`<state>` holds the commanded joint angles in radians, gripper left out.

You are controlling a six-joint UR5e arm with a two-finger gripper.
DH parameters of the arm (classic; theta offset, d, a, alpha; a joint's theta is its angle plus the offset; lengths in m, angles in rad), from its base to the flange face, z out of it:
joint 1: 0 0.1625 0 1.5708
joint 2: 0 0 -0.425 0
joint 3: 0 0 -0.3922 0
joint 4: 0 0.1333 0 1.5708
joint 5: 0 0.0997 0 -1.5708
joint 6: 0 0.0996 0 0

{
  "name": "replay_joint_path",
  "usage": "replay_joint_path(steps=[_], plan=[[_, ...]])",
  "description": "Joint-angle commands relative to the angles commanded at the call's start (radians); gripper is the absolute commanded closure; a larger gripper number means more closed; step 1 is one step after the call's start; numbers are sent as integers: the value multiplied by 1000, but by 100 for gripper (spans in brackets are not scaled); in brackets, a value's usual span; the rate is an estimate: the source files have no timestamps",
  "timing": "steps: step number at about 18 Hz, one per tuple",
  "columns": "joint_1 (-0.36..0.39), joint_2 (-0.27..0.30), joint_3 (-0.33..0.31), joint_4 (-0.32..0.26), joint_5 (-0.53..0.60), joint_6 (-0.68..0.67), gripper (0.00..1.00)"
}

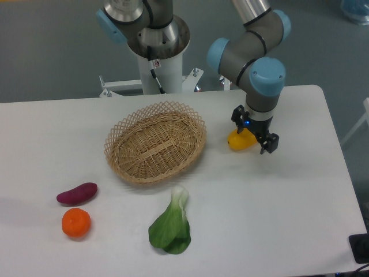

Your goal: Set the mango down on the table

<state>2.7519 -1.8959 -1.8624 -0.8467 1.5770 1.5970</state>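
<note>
Resting on the table (300, 190), one mango (239, 140) is just below the end effector (257, 136) (fingers apart).

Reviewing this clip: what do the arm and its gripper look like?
The arm has grey metallic tube links with light-blue plastic caps on the joints. Its small black two-finger gripper carries a tiny blue light near the wrist. A black cable runs down the white mounting pedestal.

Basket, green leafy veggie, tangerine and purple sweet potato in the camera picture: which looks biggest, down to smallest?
1. Wicker basket, by far the biggest.
2. Green leafy vegetable.
3. Purple sweet potato and tangerine: too close to rank. The potato looks longer, the tangerine rounder and fatter.
</note>
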Motion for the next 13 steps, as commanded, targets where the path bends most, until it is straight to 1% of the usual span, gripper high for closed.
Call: replay_joint_path(steps=[2, 7, 8, 11, 13], plan=[[0, -14, 34, -9, -5, -31, 0], [0, -60, 153, -106, -17, -61, 0], [-2, -69, 173, -115, -28, -80, 0], [-2, -94, 218, -117, -60, -153, 0], [-2, -112, 252, -129, -63, -186, 0]])
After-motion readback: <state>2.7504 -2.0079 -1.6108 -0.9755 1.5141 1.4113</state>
